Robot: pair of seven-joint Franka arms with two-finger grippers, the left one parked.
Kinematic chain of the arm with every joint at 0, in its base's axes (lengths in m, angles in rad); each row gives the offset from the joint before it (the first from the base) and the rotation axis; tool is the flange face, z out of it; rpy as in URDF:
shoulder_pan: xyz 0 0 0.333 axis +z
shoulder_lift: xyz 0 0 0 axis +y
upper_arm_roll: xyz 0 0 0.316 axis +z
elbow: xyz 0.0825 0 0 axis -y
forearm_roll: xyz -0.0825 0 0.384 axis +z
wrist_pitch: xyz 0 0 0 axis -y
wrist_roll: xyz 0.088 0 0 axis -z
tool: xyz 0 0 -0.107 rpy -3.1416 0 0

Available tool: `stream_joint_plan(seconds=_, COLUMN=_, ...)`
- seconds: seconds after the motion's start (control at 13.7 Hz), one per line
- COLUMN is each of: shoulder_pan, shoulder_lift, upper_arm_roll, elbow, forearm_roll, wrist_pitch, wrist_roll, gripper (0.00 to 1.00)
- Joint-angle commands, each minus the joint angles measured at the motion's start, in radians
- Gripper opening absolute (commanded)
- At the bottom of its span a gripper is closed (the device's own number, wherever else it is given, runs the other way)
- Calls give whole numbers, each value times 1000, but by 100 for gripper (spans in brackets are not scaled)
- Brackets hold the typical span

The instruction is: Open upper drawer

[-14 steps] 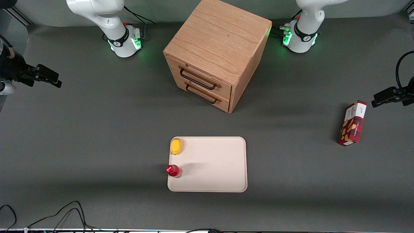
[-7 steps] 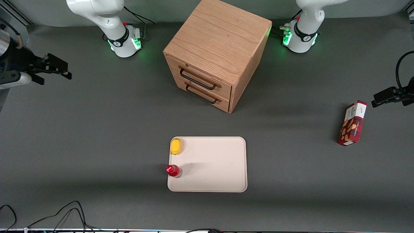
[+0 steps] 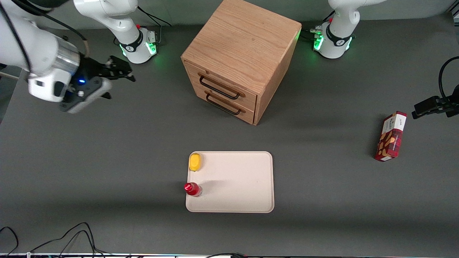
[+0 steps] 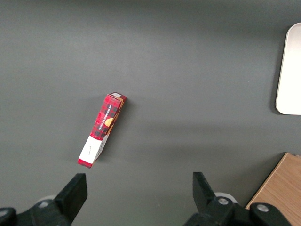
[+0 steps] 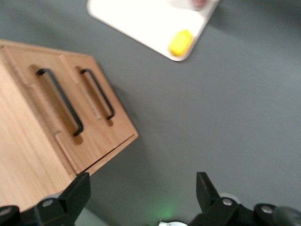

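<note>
We see the jaws spread wide with nothing between them: the gripper (image 3: 120,70) hangs in the air over bare table (image 3: 107,143) toward the working arm's end, well apart from the cabinet (image 3: 241,53). In the wrist view only the two dark fingertips (image 5: 77,190) show, the rest of the gripper (image 5: 141,193) cut off at the frame edge.

The upper drawer (image 3: 224,86) sits shut, flush in the cabinet's front, its long black wire handle (image 3: 218,87) just above the matching handle of the lower drawer (image 3: 227,105). From the wrist camera we see both drawer fronts at a slant; the cabinet's body runs out of frame, but the upper drawer's full width is visible.

Nearer the front camera lies a pale tray (image 3: 244,186) with a yellow object (image 3: 195,162) in one corner and a red-capped bottle (image 3: 192,189) at its edge; what the yellow thing is we cannot make out. A red box (image 3: 391,136) lies toward the parked arm's end.
</note>
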Motion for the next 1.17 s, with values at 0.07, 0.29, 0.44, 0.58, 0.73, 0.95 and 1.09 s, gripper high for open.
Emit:
stream_joint_plan(seconds=0.07, shoulder_pan=12, shoulder_lift=160, upper_arm_roll=71, elbow=84, forearm_roll=90, wrist_pitch=-10, wrist_roll=-115, gripper=100)
stream_joint_plan(seconds=0.29, shoulder_pan=15, shoulder_lift=292, upper_arm_roll=185, elbow=83, forearm_roll=78, wrist_pitch=93, wrist_roll=-101, gripper=100)
stream_joint_plan(seconds=0.44, shoulder_pan=44, shoulder_lift=349, upper_arm_roll=205, elbow=77, forearm_roll=74, wrist_pitch=145, wrist_roll=-89, gripper=100)
stream_joint_plan(seconds=0.58, shoulder_pan=60, shoulder_lift=375, upper_arm_roll=223, elbow=40, forearm_roll=74, wrist_pitch=193, wrist_roll=-69, gripper=100)
stream_joint_plan(seconds=0.73, shoulder_pan=60, shoulder_lift=375, upper_arm_roll=257, elbow=-23, forearm_roll=74, wrist_pitch=255, wrist_roll=-61, gripper=100)
stream_joint_plan(seconds=0.95, shoulder_pan=61, shoulder_lift=372, upper_arm_roll=292, elbow=-75, forearm_roll=72, wrist_pitch=314, wrist_roll=-30, gripper=100)
stream_joint_plan(seconds=1.09, shoulder_pan=60, shoulder_lift=362, upper_arm_roll=309, elbow=-115, forearm_roll=72, wrist_pitch=342, wrist_roll=-30, gripper=100)
